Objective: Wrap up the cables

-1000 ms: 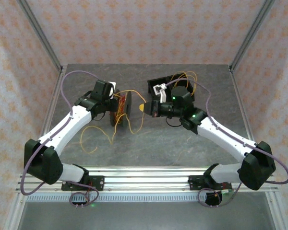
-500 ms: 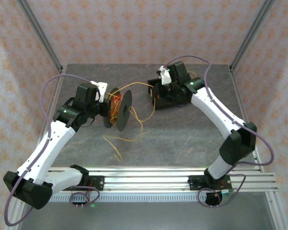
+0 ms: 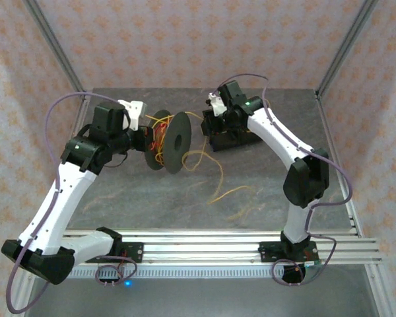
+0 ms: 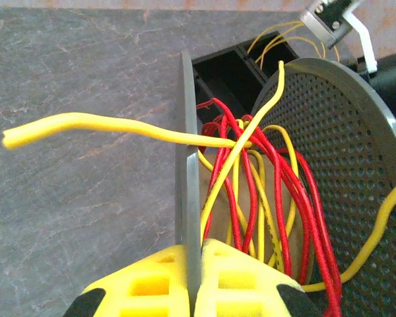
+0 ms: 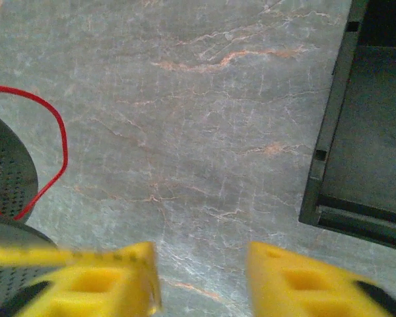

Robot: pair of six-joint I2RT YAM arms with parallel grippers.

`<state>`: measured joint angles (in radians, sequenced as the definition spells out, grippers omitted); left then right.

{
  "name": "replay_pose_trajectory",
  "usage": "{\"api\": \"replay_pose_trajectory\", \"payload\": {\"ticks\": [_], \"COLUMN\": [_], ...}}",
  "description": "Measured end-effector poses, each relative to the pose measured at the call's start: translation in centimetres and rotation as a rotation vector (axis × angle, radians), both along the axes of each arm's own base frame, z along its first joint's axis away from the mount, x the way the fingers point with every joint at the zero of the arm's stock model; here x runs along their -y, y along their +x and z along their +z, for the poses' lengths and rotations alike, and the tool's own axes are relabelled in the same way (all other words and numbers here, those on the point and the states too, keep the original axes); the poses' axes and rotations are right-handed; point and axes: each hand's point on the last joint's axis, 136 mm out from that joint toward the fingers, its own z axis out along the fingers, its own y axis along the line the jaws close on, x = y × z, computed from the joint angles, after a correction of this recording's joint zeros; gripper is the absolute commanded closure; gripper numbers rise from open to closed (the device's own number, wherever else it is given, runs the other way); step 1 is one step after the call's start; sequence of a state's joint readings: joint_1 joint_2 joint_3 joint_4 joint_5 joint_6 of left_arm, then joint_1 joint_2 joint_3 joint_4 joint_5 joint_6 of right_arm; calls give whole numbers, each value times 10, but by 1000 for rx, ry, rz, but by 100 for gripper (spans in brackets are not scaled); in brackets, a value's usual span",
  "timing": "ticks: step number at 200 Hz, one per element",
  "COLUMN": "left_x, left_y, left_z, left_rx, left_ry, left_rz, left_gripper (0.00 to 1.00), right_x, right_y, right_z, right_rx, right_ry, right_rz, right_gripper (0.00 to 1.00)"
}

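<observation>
Surface: grey marbled table, patterned pink walls on three sides, aluminium rail along the near edge carrying both arm bases. Dark grey spool is held up in the air left of table centre, with two round perforated flanges. Left gripper meets it from the left. In the left wrist view the left gripper is clenched on the thin rim of the near flange, one yellow finger on each face. The cables sit between the flanges as a loose tangle of red-orange and yellow strands, not in neat turns. One yellow end sticks out leftward past the near flange, over the table. In the top view more of the cables trail off the spool to the right in slack loops lying on the table, running toward the near right. Black open bin sits just right of the spool, toward the back. Right gripper hangs between the spool and the bin. In the right wrist view the right gripper is released, with bare table in the gap between its fingers. The bin lies to its right, a red cable loop and a flange edge to its left. A blurred yellow strand runs up to its left finger; cannot tell whether they touch.
</observation>
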<state>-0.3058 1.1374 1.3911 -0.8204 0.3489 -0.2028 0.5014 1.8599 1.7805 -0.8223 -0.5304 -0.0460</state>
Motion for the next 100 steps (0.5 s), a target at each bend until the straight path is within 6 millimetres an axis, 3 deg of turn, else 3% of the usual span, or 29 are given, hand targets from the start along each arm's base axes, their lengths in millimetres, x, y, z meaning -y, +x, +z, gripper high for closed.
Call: {"api": "replay_pose_trajectory", "payload": {"ticks": [26, 47, 73, 81, 100], "left_x": [-8, -15, -21, -22, -23], "left_y": [8, 11, 9, 7, 4], "left_z": [14, 20, 17, 15, 10], "left_rx": [2, -3, -24, -36, -66], "left_ry": [-5, -9, 3, 3, 1], "left_rz": [72, 123, 160, 168, 180], "left_gripper": [100, 100, 100, 100, 100], "right_x": [1, 6, 20, 24, 26], "right_y": [0, -8, -28, -34, -48], "right_z": [18, 48, 91, 100, 112], "right_rx": [26, 65, 132, 149, 174], "right_ry": [26, 93, 232, 273, 341], "right_rz": [-15, -37, -59, -62, -45], "right_gripper": [29, 22, 15, 9, 9]}}
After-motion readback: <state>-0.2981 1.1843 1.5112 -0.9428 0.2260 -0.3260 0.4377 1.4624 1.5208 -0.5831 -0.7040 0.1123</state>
